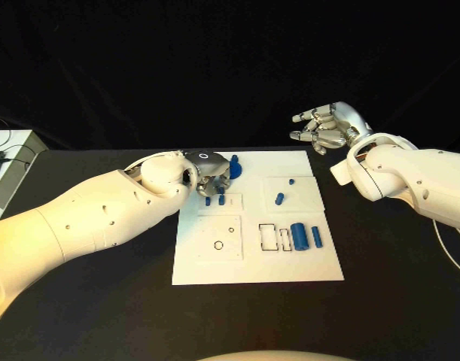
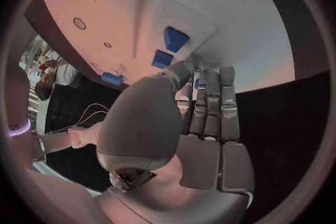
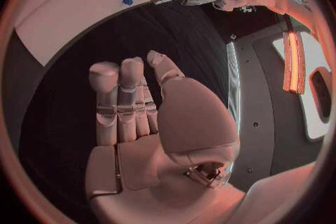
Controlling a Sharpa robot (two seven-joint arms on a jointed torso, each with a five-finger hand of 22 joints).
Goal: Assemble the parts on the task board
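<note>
The flat white rectangular task board [image 1: 295, 267] lies in the middle of the black tabletop [image 1: 403, 301], its long side running away from the robot. Small blue plastic parts sit on it: two upright-lying blue cylinders [image 1: 307, 237] side by side near the board's right half beside empty outlined slots, a small blue peg [image 1: 280, 198] on a raised white square further back, and a round blue disc-shaped part [image 1: 235, 168] near the far left corner. Two short blue pins [image 1: 215, 201] stand on the left side, just beside the left robot hand.

The left robot hand [image 1: 209, 171] is lowered over the board's far left area, fingers curled downward close to the blue disc and the pins. In the left wrist view its fingers [image 2: 210, 102] point at the board near two blue blocks [image 2: 170, 47]; whether they actually clamp anything cannot be told.

The right robot hand [image 1: 325, 126] hovers well apart from the board, above the tabletop behind its far right corner. It holds nothing; in the right wrist view its fingers [image 3: 119, 101] are extended and close together, the thumb set slightly apart.

At the tabletop's left edge sits a pale grey box [image 1: 1, 169].
</note>
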